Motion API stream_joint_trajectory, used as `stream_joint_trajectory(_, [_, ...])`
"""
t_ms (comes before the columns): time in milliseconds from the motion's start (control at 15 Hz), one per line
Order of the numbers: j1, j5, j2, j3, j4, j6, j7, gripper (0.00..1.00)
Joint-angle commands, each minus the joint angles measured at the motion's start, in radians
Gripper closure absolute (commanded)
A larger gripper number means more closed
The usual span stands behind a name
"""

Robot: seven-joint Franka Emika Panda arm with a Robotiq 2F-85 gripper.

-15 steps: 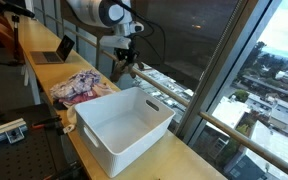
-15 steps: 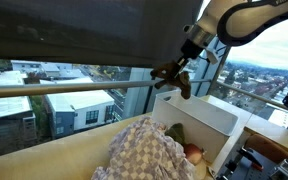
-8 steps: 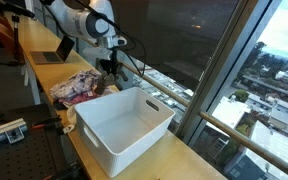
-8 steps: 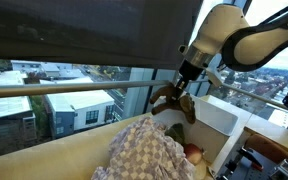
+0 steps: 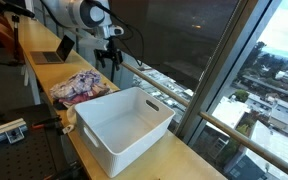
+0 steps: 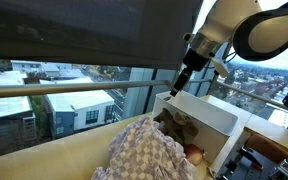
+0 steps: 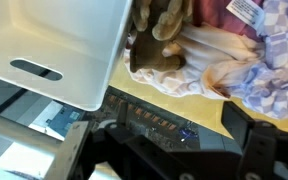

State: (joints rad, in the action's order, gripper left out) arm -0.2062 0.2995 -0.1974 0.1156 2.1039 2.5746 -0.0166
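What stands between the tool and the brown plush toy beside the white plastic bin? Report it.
Nothing visible does. The open tool hangs in free air above the brown plush toy, which lies on the pile of checked and pink clothes against the white plastic bin.

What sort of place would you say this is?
Probably an upper-floor office or lab: tall windows overlook city rooftops, and a laptop sits on a long wooden counter.

white bin [image 5: 124, 125]: on wooden counter [image 5: 196, 162] | laptop [image 5: 56, 50]: open, beyond bin | railing [image 5: 229, 125]: along window
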Motion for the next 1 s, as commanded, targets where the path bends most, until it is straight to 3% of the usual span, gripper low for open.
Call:
stream_joint_trajectory(0, [-0.046, 0.031, 0.08, 0.029, 0.067, -0.005, -0.07, 0.0])
stream_joint_trajectory(467, [-0.172, 0.032, 0.063, 0.156, 0.148, 0.017, -0.175, 0.0])
stream_joint_trajectory(933, [-0.232, 0.101, -0.003, 0.166, 0.127, 0.038, -0.206, 0.0])
